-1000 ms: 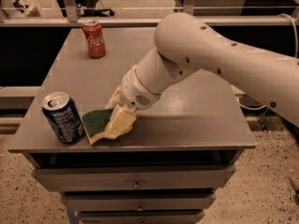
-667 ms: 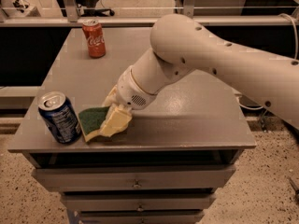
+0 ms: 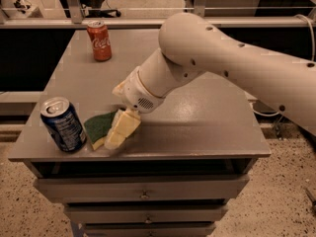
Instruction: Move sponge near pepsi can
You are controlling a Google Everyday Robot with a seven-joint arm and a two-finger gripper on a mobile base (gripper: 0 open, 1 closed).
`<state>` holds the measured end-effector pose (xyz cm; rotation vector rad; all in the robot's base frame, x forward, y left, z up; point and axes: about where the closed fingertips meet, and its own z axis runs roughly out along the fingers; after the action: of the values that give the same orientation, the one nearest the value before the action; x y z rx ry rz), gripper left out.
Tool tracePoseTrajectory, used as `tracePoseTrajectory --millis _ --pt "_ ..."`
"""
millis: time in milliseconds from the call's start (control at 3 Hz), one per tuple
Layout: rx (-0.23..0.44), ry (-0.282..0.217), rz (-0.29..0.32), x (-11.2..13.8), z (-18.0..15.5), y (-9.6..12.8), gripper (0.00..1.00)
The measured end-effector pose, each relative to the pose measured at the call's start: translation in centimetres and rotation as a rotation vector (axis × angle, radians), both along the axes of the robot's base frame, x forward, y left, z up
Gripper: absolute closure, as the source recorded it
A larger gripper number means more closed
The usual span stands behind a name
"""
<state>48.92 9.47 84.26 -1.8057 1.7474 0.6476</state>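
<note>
The sponge (image 3: 99, 126), dark green on top with a pale yellow base, lies on the grey table (image 3: 197, 127) near its front left edge. It sits just right of the pepsi can (image 3: 63, 124), a dark blue can with a silver top, standing upright a small gap away. My gripper (image 3: 120, 131) reaches down from the white arm (image 3: 207, 53). Its pale yellow end rests on the sponge's right edge and hides that side.
A red Coca-Cola can (image 3: 99, 41) stands upright at the back left of the table. The table's front edge runs just below the sponge and pepsi can, with drawers (image 3: 143, 191) underneath. A railing (image 3: 148, 21) runs behind the table.
The gripper and sponge have stayed close beside the pepsi can. The whole view has not shifted, and the gap between sponge and can is about the same.
</note>
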Motion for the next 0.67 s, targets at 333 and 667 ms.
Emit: tracePoseTrajectory --millis 333,667 --pt "0.004 -0.025 -0.019 0.8 1.2 -1.0 0.00" --pt "0.035 -0.068 -0.061 2.5 4.6 -4.3 0.00"
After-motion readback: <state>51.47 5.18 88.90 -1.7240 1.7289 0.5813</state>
